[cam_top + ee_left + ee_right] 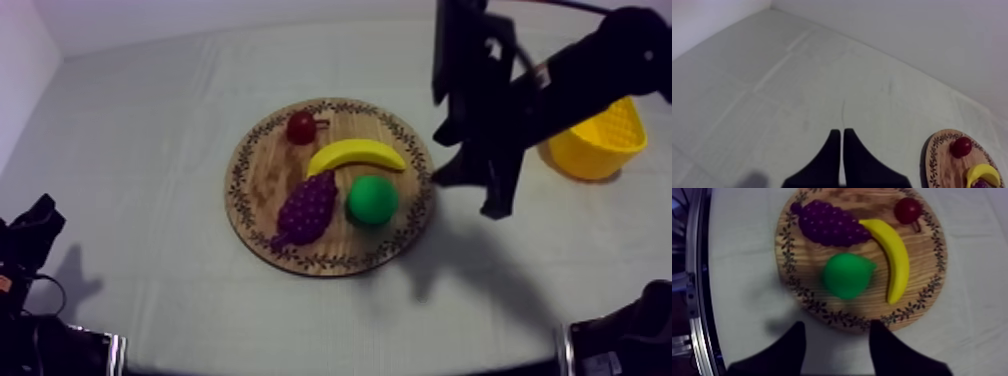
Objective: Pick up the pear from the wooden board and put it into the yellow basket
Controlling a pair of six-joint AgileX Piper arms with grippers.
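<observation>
Fingers of left gripper [841, 132] lie together, holding nothing. Pear [372, 199] sits on wooden board [262, 165], beside grapes [308, 208] and banana [355, 156]. It is probably light, hard and slick, best pinched across its round belly. Right gripper [837, 330] is spread wide, empty, at board's edge. Yellow basket [600, 145] stands beyond.

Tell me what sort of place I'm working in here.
Probably a robot test bench rather than a kitchen: a table under plain grey-white cloth, a toy pear on a wooden board, a yellow basket nearby, bare pale walls.
</observation>
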